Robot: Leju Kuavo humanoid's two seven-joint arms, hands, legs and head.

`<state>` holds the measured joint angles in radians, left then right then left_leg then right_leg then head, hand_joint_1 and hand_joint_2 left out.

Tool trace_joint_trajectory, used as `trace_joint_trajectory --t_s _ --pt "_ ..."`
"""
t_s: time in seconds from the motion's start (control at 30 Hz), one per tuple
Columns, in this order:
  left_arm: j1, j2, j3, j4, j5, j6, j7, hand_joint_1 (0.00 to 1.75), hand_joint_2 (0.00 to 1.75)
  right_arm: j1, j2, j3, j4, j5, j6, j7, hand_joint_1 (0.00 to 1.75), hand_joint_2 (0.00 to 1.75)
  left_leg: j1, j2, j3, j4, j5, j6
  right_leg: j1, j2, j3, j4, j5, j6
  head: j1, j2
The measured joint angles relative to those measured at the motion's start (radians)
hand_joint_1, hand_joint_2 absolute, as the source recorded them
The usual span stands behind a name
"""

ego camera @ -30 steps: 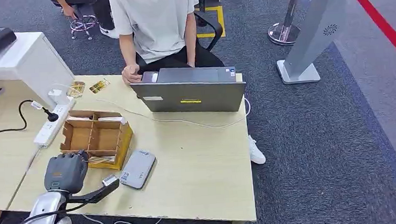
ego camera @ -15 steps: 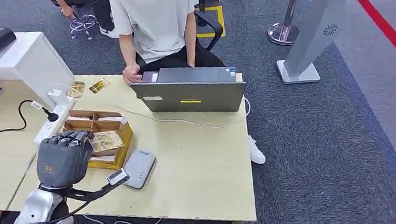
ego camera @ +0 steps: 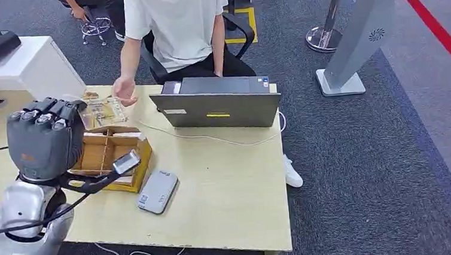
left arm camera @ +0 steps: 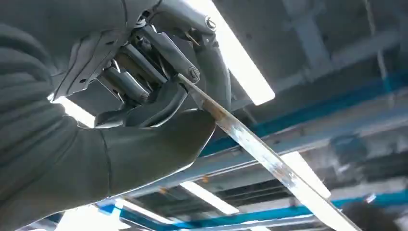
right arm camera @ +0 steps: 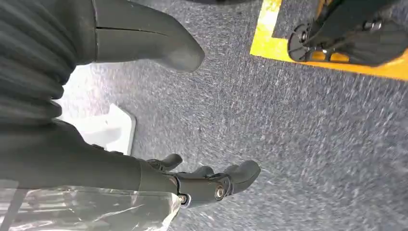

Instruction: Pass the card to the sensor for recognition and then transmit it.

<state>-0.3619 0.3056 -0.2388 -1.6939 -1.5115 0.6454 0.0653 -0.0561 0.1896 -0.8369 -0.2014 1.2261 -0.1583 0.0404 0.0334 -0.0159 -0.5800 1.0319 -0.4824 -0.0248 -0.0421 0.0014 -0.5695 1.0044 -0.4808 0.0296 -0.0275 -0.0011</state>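
now: left robot hand (ego camera: 45, 145) raised, pinching card (ego camera: 103, 112) above cardboard box (ego camera: 110, 157) on worktop (ego camera: 227, 187), near person's hand (ego camera: 123, 89); right robot hand (right arm camera: 192, 185) hanging empty, fingers apart, over carpet.

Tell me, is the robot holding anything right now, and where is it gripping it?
Yes. Its left hand holds the card by one end, pinched between thumb and fingers. Its right hand holds nothing.

The left hand (ego camera: 45, 143) has lifted the card (ego camera: 103, 112) toward the person's hand (ego camera: 123, 90).
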Motion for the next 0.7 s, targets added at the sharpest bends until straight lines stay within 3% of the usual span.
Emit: trace_joint_trajectory --t_s 0.1,0.27,0.37,0.47,0.5,0.7 --pt "-0.131 0.012 0.009 0.248 -0.046 0.024 0.076 1.75 1.75 -0.009 0.000 0.013 0.000 0.014 0.008 -0.001 0.00 1.75 0.000 0.001 0.000 0.000 0.001 -0.002 0.000 0.001 0.000 0.000 0.002 -0.003 0.001 0.000" --pt "-0.273 0.022 -0.028 0.556 -0.055 0.040 0.184 1.75 1.75 -0.009 0.000 0.024 0.001 0.024 0.017 0.010 0.00 1.75 0.000 0.002 0.000 0.000 0.002 -0.001 0.000 0.003 -0.002 0.001 0.003 -0.002 -0.001 0.000" --pt "-0.319 0.024 -0.077 0.673 -0.041 0.043 0.228 1.75 1.75 -0.009 0.000 0.029 0.001 0.027 0.018 0.022 0.00 1.75 0.000 0.002 0.000 0.000 0.002 -0.001 0.000 0.003 -0.002 0.000 0.003 -0.002 0.000 0.000" --pt "-0.341 0.013 -0.090 0.748 -0.053 0.044 0.223 1.75 1.75 -0.009 0.000 0.031 0.001 0.027 0.017 0.030 0.00 1.75 0.000 0.002 -0.001 0.000 0.002 -0.001 0.000 0.004 -0.002 0.000 0.003 -0.002 0.000 0.000" --pt "-0.347 0.008 -0.091 0.765 -0.053 0.044 0.217 0.00 1.75 -0.008 0.000 0.031 0.001 0.026 0.016 0.031 0.00 1.75 0.000 0.002 -0.001 0.000 0.002 -0.001 0.000 0.004 -0.003 0.000 0.003 -0.002 0.000 0.000" --pt "-0.375 -0.021 -0.094 0.855 -0.054 0.045 0.193 0.00 1.75 -0.007 0.000 0.031 0.001 0.023 0.015 0.030 0.00 1.75 0.000 0.002 -0.002 0.000 0.002 -0.001 0.000 0.003 -0.003 0.000 0.003 -0.002 0.000 0.000"
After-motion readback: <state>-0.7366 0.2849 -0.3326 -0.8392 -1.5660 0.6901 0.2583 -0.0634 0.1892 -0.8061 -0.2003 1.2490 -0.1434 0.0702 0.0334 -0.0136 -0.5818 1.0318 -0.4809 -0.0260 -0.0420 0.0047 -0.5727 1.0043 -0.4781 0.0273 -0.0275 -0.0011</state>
